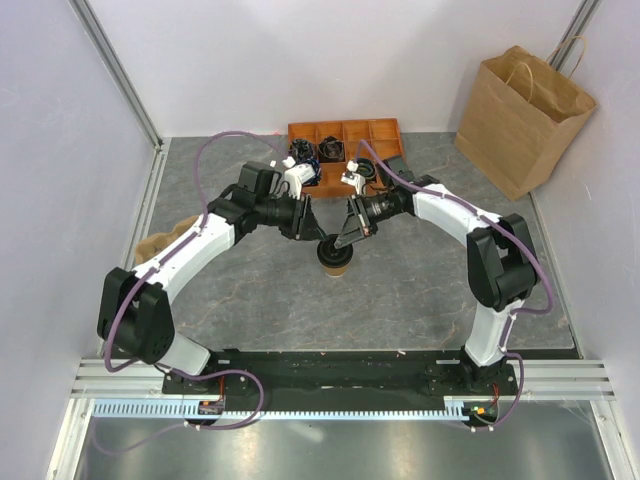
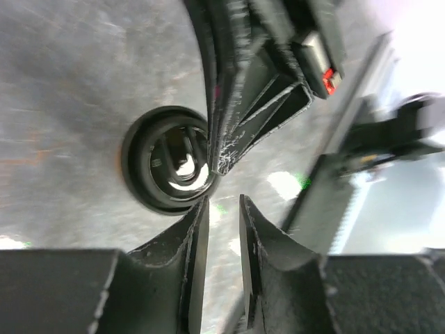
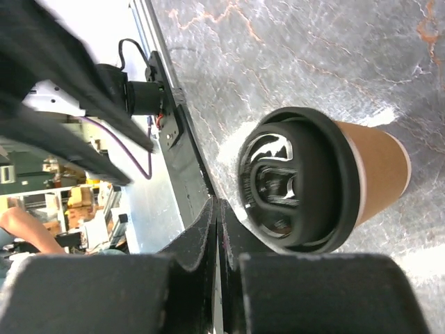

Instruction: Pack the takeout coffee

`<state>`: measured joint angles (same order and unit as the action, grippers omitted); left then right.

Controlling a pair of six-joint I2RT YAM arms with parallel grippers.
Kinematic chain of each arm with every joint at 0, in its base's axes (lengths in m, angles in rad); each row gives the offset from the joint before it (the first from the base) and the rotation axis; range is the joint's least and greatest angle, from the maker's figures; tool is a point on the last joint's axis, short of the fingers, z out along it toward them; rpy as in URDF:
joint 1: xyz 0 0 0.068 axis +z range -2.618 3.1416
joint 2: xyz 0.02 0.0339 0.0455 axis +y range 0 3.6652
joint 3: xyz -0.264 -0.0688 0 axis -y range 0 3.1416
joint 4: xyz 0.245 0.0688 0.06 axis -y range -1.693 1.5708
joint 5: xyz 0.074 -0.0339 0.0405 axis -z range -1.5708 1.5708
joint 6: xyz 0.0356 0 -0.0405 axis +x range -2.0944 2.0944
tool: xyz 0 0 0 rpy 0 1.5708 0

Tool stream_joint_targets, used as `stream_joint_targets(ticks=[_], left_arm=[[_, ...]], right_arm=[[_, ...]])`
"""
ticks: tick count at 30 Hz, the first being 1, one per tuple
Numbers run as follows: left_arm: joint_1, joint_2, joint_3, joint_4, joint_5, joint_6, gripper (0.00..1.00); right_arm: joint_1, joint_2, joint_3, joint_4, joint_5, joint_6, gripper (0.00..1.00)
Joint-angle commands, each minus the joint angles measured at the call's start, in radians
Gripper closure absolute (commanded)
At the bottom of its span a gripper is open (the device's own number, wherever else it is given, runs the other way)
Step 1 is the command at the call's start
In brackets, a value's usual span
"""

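fingers touching on right gripper point(image 3: 217, 206), parted on left gripper point(image 2: 224, 202), both beside takeout coffee point(image 3: 299, 181).

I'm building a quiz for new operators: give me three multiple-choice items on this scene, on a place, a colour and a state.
1. The paper bag stands: A far right corner B between the arms C on the tray
2. The lid of the coffee cup is: A white B black C red
3. The right gripper is: A shut on the cup B wide open C shut, empty
Answers: A, it stands at the far right; B, black in all views; C, fingers meet beside the lid.
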<state>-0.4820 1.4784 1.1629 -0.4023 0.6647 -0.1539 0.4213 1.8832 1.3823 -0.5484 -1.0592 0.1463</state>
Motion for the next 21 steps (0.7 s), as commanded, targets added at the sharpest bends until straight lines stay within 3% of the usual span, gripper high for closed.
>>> stream_joint_targets(ticks=[1, 5, 11, 15, 21], left_arm=[[0.016, 0.031, -0.075, 0.238, 0.308, -0.275, 0.69], [0.016, 0.095, -0.111, 0.373, 0.345, -0.401, 0.71], [0.016, 0.172, -0.080, 0.361, 0.296, -0.394, 0.73], [0.016, 0.236, -0.077, 0.358, 0.277, -0.404, 0.75], [0.020, 0.273, -0.091, 0.350, 0.274, -0.409, 0.76]], right_arm=[[-0.001, -0.114, 0.061, -0.054, 0.101, -0.026, 0.92], [-0.001, -0.186, 0.061, -0.099, 0.358, -0.085, 0.88], [0.051, -0.231, 0.092, -0.186, 0.690, -0.139, 0.85], [0.114, -0.237, 0.103, -0.222, 0.789, -0.175, 0.80], [0.149, -0.211, 0.116, -0.254, 0.805, -0.180, 0.78]])
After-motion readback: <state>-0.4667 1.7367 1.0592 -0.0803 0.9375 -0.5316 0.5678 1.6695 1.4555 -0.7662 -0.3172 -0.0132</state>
